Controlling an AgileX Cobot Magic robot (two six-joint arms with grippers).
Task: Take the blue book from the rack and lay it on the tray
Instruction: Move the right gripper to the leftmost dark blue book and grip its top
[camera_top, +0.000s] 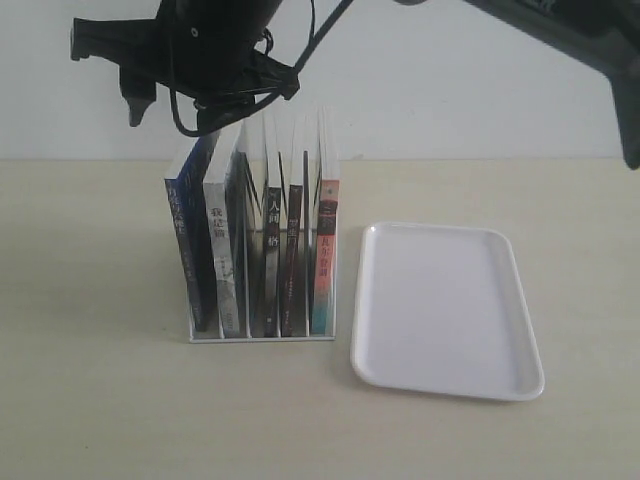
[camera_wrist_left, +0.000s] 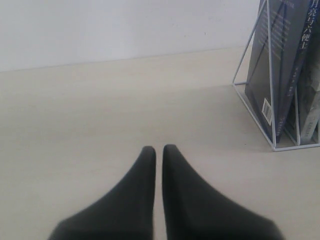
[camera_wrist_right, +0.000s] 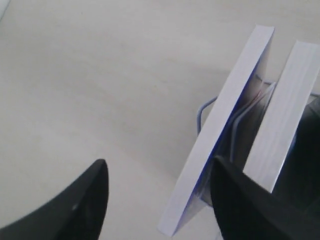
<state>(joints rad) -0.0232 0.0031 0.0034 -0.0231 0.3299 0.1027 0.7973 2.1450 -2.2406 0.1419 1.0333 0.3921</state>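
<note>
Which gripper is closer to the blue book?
Right. The right gripper hangs open just over the blue book; the left gripper sits shut, off beside the rack.

The blue book (camera_top: 188, 250) has a dark blue spine with white characters, and its cover carries a white barcode patch. Next to it are a white-spined book (camera_top: 218, 262), two dark-spined books (camera_top: 272, 260), and one with a spine that is pink above teal (camera_top: 325, 265). The rack (camera_top: 265, 338) is white wire. The tray (camera_top: 450, 310) is plain white, the table (camera_top: 100, 400) pale beige, and the wall (camera_top: 450, 80) white. The left gripper (camera_wrist_left: 158, 150) and right gripper (camera_wrist_right: 159, 161) are black.
</note>
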